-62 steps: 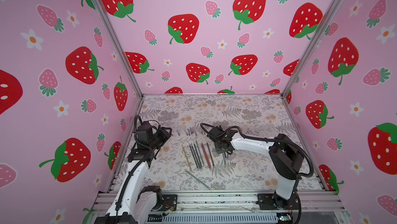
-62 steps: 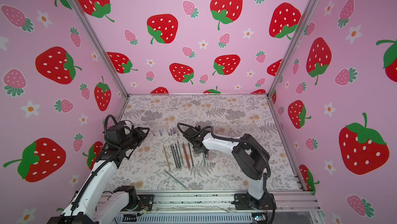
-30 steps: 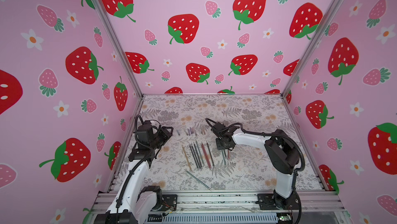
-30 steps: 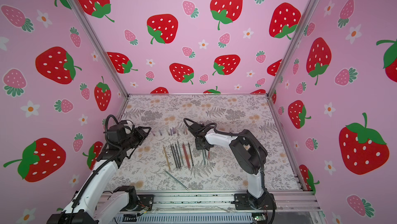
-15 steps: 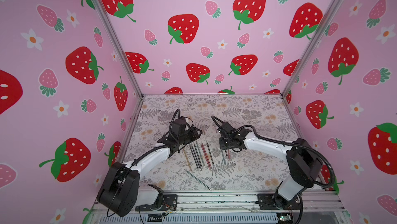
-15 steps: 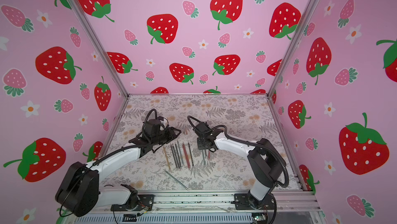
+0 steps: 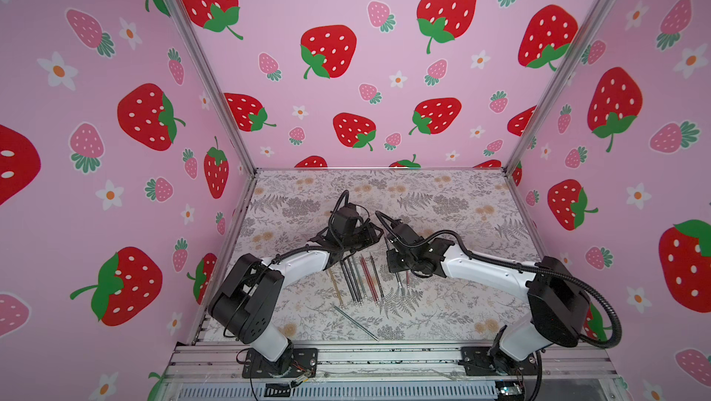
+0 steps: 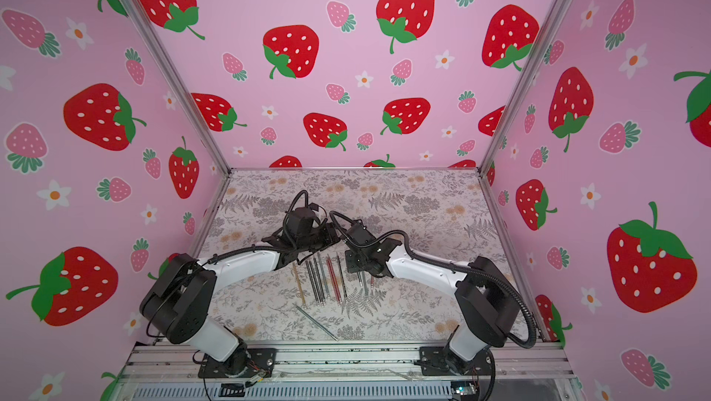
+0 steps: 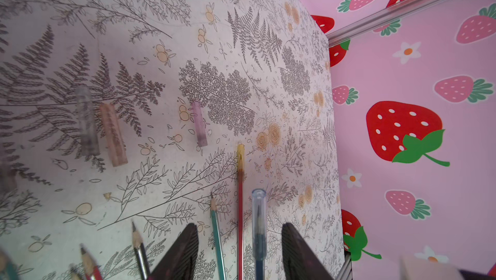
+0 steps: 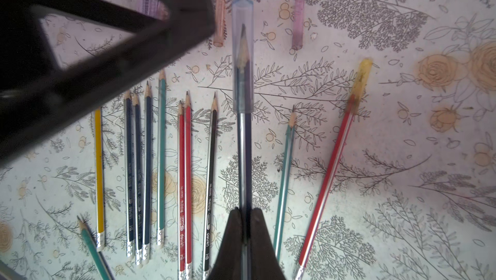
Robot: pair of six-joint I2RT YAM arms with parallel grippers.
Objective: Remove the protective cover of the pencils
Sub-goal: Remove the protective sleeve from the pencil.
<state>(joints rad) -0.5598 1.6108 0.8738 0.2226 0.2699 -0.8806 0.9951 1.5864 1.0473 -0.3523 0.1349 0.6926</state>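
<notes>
Holding the blue pencil (image 10: 244, 157) by its shaft in our right pincer (image 10: 245, 227), clamped shut. Our left pincer (image 9: 240, 227) is half-open just short of its clear cap (image 10: 243, 58), not gripping yet. Beside that pencil, a red pencil (image 10: 328, 174) has its yellow cap (image 10: 363, 77) on; the other pencils (image 10: 161, 157) lie bare on the counter (image 10: 402, 157).

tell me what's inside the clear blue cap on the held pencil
The dark pencil's sharpened tip shows through the blue cap; its back end is hidden in the right tool.
</notes>
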